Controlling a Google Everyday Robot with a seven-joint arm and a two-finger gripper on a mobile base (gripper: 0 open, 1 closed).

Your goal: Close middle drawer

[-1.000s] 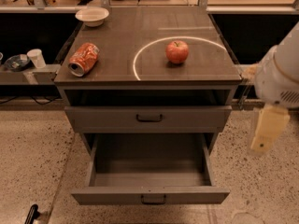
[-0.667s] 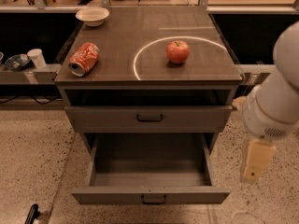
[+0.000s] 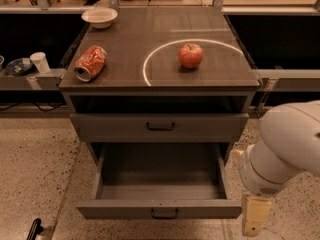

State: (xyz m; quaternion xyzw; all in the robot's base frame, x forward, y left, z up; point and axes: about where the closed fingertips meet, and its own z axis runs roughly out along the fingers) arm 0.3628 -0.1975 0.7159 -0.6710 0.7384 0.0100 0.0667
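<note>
Drawer to shut: your middle drawer [image 3: 116, 210] is pulled far out of the cabinet [image 3: 240, 81], its grey front facing you low in the view, with a small dark handle [image 3: 165, 213] at the centre of that front. The inside looks bare.
Drawer above: the top drawer [image 3: 110, 128] sits nearly flush, with its own dark handle [image 3: 161, 126], under a dark gap below the tabletop.
Lowest drawer: you cannot see it; the open one covers that spot.
Gripper: your gripper [image 3: 256, 216] hangs at the lower right, pointing down toward the floor [image 3: 40, 159], just beside the right front corner of the open drawer and not touching it.
Grip state: it is apart.
Arm: the thick white arm [image 3: 285, 149] comes in from the right edge, beside the cabinet.
Tabletop: a red apple [image 3: 190, 55] stands inside a pale ring [image 3: 146, 69]; a red can [image 3: 91, 63] lies on its side near the left edge; a white bowl [image 3: 99, 17] sits at the back left corner.
Left ledge: a white cup [image 3: 39, 62] stands next to a dark dish [image 3: 19, 66].
</note>
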